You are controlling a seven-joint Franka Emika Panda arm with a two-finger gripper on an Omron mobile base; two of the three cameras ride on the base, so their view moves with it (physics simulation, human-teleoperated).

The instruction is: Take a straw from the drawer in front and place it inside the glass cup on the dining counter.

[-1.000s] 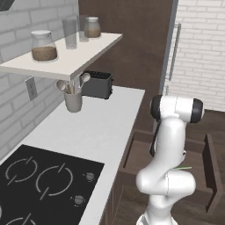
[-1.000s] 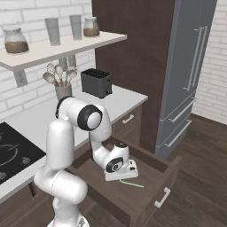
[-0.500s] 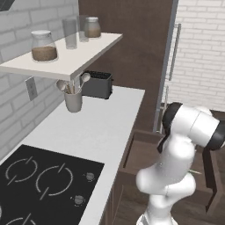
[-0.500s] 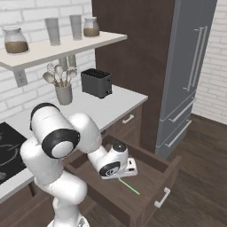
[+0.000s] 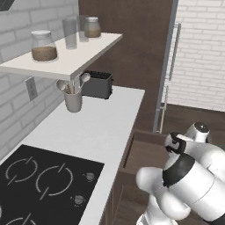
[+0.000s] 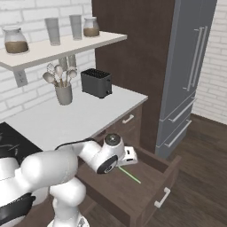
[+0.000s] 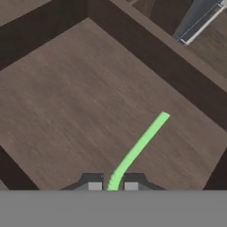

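A: Green is seen first: the straw (image 7: 138,148) runs up from between the two fingertips (image 7: 94,186) of the pincer (image 7: 112,186) and out over the wooden floor of the drawer (image 7: 66,88).

B: Is the straw clamped?

A: Its near end is seen right in the gap between the tips, with the jaws set narrowly on either side. The pads hold it.

B: And from the right base camera?

A: There the drawer (image 6: 150,201) is seen pulled wide open below the white tabletop (image 6: 66,119). The straw (image 6: 131,175) is held slantwise above the drawer's floor, its upper end reaching to the white hand, which is lowered into the drawer.

B: What is kept on the tabletop?

A: A black toaster (image 6: 95,83) and a cup of utensils (image 6: 64,88) are set by the brick wall, under the shelf (image 6: 62,46).
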